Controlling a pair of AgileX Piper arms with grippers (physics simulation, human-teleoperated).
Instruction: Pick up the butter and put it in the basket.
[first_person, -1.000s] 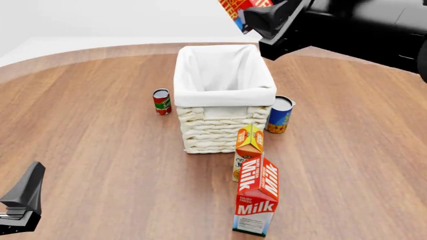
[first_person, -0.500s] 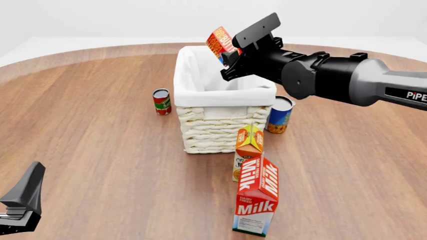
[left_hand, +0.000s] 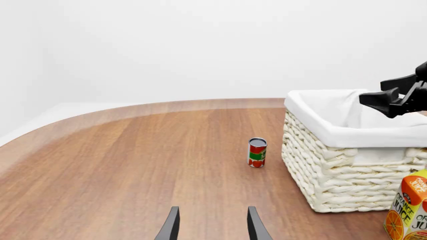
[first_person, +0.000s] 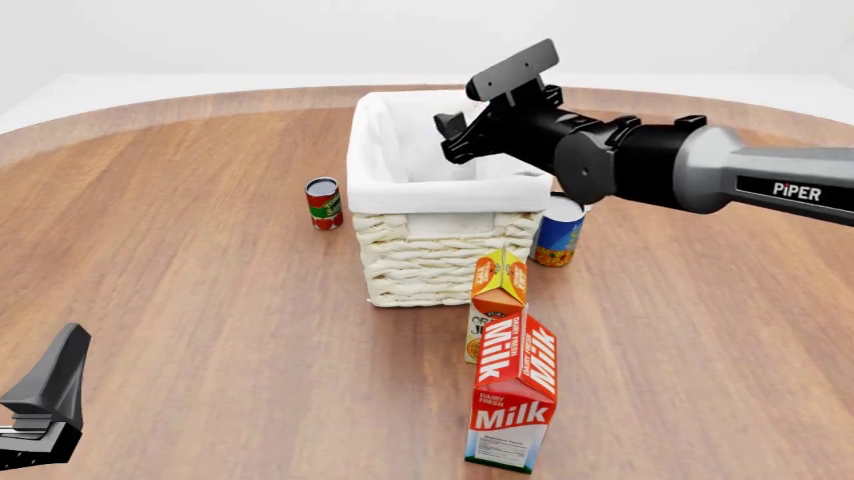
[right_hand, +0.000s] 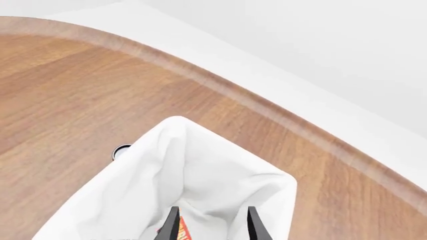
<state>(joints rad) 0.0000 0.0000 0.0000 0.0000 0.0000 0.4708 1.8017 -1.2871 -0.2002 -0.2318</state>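
The cream wicker basket with a white lining stands mid-table; it also shows in the left wrist view and the right wrist view. My right gripper hangs over the basket's far right part, fingers pointing down into it, open. In the right wrist view a sliver of the red-orange butter shows between the fingers, down against the lining; it does not span the gap. The butter is hidden in the front view. My left gripper is open and empty, low at the table's near left.
A red tomato can stands left of the basket, and a blue can to its right. An orange juice carton and a tall milk carton stand in front of the basket.
My right gripper came down from high above to the basket's opening. The butter, held up in plain sight half a second ago, now lies low inside the basket. The left arm has not moved.
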